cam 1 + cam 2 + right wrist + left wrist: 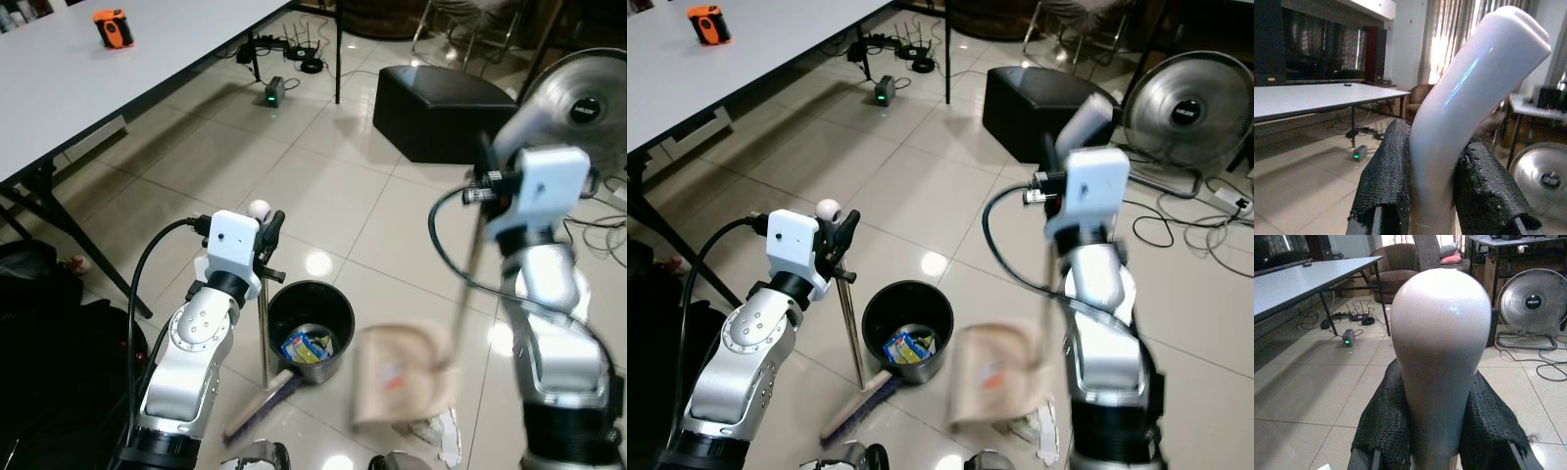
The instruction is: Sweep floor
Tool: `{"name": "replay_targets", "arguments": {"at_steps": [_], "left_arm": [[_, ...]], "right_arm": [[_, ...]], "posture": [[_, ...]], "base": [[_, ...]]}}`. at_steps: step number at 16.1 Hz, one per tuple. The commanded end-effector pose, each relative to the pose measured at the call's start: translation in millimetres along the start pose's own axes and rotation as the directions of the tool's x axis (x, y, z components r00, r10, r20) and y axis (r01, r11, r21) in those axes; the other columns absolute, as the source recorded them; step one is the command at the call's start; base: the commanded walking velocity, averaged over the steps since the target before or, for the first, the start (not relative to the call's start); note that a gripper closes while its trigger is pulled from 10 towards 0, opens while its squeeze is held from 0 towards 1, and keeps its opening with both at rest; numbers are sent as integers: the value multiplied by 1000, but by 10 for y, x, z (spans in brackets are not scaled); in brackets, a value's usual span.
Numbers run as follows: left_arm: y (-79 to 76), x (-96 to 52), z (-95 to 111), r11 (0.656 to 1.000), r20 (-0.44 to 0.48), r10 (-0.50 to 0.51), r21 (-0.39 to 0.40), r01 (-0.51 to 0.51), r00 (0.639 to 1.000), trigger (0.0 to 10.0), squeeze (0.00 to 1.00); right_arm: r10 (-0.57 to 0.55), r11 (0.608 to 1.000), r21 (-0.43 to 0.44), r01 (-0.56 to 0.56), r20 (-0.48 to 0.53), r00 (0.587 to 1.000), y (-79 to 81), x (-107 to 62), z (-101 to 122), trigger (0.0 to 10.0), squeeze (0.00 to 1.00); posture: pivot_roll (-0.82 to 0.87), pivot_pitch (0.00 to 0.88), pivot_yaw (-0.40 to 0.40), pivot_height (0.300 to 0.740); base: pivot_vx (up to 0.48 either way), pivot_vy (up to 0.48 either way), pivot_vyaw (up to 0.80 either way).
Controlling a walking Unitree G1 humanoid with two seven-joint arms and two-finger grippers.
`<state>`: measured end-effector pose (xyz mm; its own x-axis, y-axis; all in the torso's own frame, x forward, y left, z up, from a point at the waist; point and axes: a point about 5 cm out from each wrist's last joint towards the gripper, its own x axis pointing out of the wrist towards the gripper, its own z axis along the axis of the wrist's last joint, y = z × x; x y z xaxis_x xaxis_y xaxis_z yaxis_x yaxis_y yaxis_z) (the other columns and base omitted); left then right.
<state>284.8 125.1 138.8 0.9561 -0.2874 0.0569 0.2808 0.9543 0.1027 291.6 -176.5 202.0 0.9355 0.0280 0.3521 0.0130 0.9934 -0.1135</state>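
Plastic dustpan (397, 377): light, stiff, blurred, at 3 o'clock of bin (312, 318)
Broom (263, 338): light, rigid pole, bristles at bin's 7 o'clock
Left gripper (266, 240): clamped on broom's rounded top
Right gripper (1053, 181): clamped high on dustpan handle
Hold: near handle tops; smooth, may slip

A black bin (310, 315) holds a blue and yellow wrapper (308, 345); right of it, a beige dustpan (400, 382). Far left, an orange object (115, 28) on the grey table (88, 78).

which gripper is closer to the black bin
Left. The left gripper, shut on the broom handle, sits just above the bin. The right gripper, holding the dustpan handle, is higher and off to its right.
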Motion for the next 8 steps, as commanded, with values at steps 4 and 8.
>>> {"name": "replay_targets", "arguments": {"at_steps": [4,8], "left_arm": [[-6,-9,92,1000,29,-13,2,13,1000,10000,0],[2,-9,101,1000,29,-12,3,12,999,10000,0]], "right_arm": [[-8,999,32,8,0,1000,-39,-79,-51,10000,0],[18,999,38,-17,-24,1000,24,-131,-121,10000,0]], "posture": [[-49,104,58,740],[-45,108,53,740]], "base": [[0,0,0],[-133,0,0]]}}
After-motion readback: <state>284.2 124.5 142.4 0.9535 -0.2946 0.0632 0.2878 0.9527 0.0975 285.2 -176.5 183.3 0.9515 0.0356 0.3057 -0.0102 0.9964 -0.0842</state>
